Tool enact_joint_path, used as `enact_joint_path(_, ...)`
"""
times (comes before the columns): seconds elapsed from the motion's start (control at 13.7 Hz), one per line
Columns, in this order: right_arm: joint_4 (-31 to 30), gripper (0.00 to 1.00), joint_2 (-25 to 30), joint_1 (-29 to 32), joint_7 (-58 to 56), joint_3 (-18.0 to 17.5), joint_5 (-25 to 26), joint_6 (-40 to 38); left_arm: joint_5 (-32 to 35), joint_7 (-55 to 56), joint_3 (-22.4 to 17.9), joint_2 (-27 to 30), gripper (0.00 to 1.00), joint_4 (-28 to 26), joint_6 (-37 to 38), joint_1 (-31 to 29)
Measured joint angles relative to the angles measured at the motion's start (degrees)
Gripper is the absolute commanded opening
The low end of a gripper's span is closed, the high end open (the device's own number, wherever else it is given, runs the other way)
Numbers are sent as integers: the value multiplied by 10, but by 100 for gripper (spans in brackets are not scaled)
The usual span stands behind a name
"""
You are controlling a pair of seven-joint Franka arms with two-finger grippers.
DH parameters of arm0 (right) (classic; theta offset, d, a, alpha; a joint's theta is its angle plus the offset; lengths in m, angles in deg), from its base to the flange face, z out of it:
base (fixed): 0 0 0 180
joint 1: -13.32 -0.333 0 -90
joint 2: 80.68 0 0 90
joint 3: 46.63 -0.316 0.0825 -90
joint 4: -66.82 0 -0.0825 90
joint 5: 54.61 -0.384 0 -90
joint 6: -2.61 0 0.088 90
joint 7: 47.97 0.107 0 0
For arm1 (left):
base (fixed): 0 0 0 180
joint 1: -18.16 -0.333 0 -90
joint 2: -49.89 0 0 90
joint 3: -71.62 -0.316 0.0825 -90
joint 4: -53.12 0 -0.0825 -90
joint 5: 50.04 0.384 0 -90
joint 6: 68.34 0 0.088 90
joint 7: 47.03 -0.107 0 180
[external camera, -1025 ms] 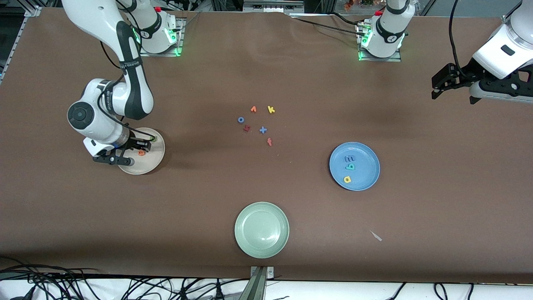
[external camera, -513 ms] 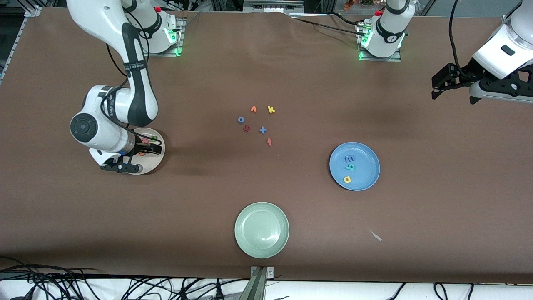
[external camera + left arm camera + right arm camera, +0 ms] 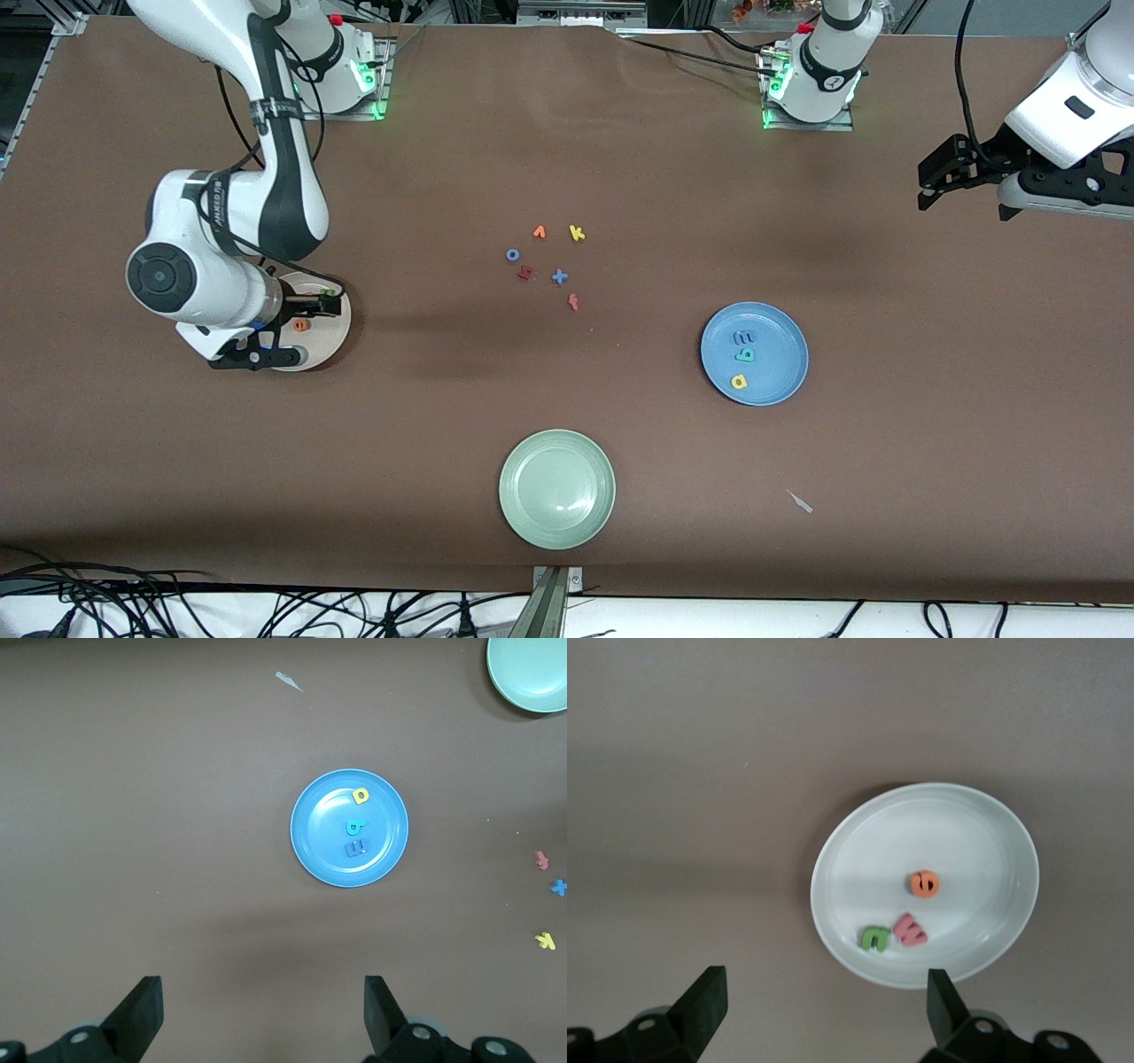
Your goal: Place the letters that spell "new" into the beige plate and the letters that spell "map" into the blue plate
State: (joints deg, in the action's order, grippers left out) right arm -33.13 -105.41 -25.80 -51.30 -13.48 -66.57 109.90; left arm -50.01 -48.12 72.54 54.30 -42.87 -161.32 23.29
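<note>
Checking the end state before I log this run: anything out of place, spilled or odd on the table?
One oddity: a small pale scrap lies on the bare table, nearer the front camera than the blue plate. Otherwise tidy: n, e, w sit in the beige plate, m, a, p in the blue one, spare letters loose mid-table.

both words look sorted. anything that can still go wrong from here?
1. The right hand, open, is rising clear of the beige plate holding the green n, orange e and pink w; dipping back down could clip the rim or scatter them.
2. The blue plate lies between the waiting left hand, open, and the leftover letters; a low sweep there could bump it.
</note>
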Motion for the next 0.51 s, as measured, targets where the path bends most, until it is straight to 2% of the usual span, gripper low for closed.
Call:
enact_joint_path(0.15, 1, 100, 54, 107, 0, -116, 61, -16, 0, 0, 0, 0, 100, 0, 0, 0)
enact_joint_path(0.37, 1, 100, 125, 202, 0, -206, 98, -51, 0, 0, 0, 0, 100, 0, 0, 0)
enact_joint_path(0.51, 1, 100, 166, 274, 0, -280, 111, -76, 0, 0, 0, 0, 100, 0, 1, 0)
